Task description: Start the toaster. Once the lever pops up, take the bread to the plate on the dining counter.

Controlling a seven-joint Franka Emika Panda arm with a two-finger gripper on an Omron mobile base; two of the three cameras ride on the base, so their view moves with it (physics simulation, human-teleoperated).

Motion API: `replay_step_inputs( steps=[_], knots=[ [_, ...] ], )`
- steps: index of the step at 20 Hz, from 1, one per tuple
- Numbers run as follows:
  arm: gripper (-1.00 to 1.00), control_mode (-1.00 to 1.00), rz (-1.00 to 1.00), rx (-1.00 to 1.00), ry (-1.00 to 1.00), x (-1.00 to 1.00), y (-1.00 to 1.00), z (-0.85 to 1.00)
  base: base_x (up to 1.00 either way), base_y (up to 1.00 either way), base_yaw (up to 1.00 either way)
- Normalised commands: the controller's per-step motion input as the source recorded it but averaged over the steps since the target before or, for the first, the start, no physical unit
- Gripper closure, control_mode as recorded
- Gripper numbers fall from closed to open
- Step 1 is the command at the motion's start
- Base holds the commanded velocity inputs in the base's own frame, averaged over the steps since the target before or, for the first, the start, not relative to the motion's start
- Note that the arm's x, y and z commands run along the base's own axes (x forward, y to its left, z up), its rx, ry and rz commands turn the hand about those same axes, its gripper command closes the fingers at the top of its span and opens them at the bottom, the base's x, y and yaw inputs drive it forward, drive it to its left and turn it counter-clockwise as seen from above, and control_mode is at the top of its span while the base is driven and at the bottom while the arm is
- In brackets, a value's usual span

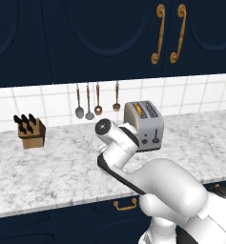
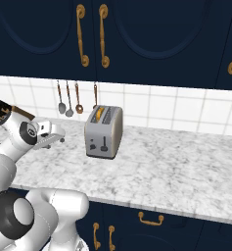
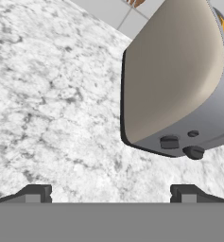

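The toaster is already started, its lever yet to pop up: the fingers (image 3: 110,193) are spread wide, holding nothing, near the toaster (image 3: 179,80) at upper right. The lever (image 2: 104,147) looks pressed, and bread (image 2: 100,113) sits in a slot.

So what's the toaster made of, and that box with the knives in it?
The toaster looks like brushed metal: a silver-grey front and beige sides with a soft, dull sheen and rounded corners. Its lever and dial look like dark plastic, though that is a guess. The knife block looks like wood, plain warm brown and matte, with black handles sticking out. Everything here is rendered, so these are only looks.
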Motion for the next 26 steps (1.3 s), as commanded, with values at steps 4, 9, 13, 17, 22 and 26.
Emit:
replay_step_inputs(
  steps=[4, 9, 13, 17, 22, 26],
  knots=[
    [-1.0, -1.0, 0.0, 0.0, 0.0, 0.0, 0.0, 0.0, 0.0, 0.0, 0.0],
    [-1.0, -1.0, 0.0, 0.0, 0.0, 0.0, 0.0, 0.0, 0.0, 0.0, 0.0],
    [-1.0, -1.0, 0.0, 0.0, 0.0, 0.0, 0.0, 0.0, 0.0, 0.0, 0.0],
    [-1.0, -1.0, 0.0, 0.0, 0.0, 0.0, 0.0, 0.0, 0.0, 0.0, 0.0],
    [-1.0, -1.0, 0.0, 0.0, 0.0, 0.0, 0.0, 0.0, 0.0, 0.0, 0.0],
    [-1.0, -1.0, 0.0, 0.0, 0.0, 0.0, 0.0, 0.0, 0.0, 0.0, 0.0]
  ],
)
